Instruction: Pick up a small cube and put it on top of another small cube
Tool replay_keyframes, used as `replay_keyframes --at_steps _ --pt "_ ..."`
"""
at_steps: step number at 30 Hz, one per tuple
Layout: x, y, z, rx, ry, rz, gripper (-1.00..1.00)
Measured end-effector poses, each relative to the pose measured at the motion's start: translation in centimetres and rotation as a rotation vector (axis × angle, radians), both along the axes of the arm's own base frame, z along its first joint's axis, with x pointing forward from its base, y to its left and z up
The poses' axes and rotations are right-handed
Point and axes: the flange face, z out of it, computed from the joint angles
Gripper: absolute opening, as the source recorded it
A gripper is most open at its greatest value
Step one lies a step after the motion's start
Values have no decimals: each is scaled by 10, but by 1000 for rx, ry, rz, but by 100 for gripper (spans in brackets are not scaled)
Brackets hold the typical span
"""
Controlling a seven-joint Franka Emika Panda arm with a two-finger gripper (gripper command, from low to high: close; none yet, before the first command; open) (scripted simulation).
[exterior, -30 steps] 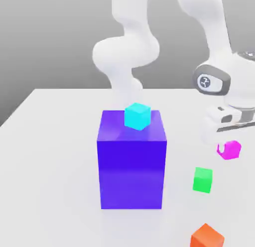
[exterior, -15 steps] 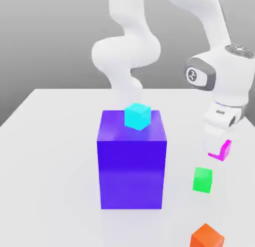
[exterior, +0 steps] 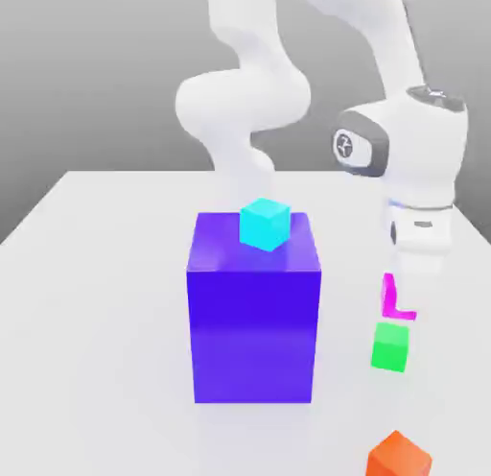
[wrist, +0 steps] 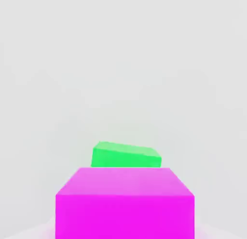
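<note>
Directly under your gripper (exterior: 399, 297), pinched on the pink cube (exterior: 397, 299), sits the green cube (exterior: 390, 346) on the table (exterior: 105, 273), right of the big blue block (exterior: 254, 311). Pink hangs just above green, apart, nearly lined up. Hand view: green pokes out past pink's far edge, so nudge that way, then lower.
</note>
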Motion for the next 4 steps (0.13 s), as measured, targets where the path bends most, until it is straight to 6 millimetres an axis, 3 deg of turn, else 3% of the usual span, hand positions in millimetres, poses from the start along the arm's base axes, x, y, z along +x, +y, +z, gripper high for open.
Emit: replay_keyframes --at_steps 1,2,4 --pt "0 -1 -10 0 0 -1 -100" --pt "-1 -1 -15 0 0 -1 100" --pt "-1 -1 -15 0 0 -1 100"
